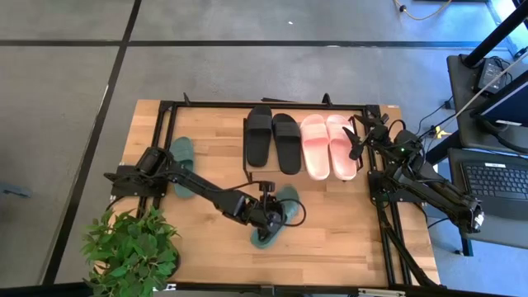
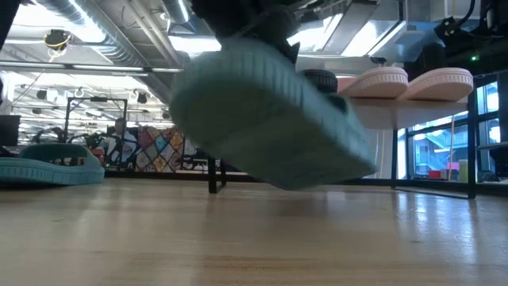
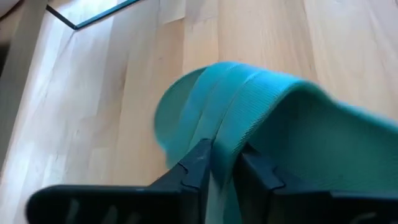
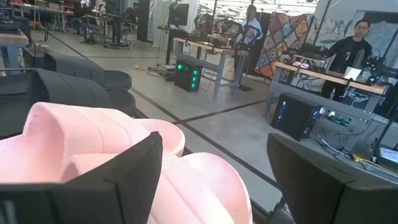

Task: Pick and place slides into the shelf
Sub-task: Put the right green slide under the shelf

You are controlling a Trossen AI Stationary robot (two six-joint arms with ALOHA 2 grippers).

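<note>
- Left gripper (image 1: 268,216) was over the front middle of the tabletop (image 1: 346,239), jaws pinching the strap of a green slide (image 3: 273,118).
- That green slide was lifted and tilted, clear of the wood in the low view.
- Second green slide (image 1: 181,163) lay flat at the left, by the left arm.
- Black pair (image 1: 272,140) and pink pair (image 1: 328,144) sat side by side in the shelf (image 1: 247,106).
- Right gripper (image 1: 356,136) hovered at the pink pair's right edge, jaws spread, holding nothing.
- Potted plant (image 1: 128,252) stood at the front left corner.
</note>
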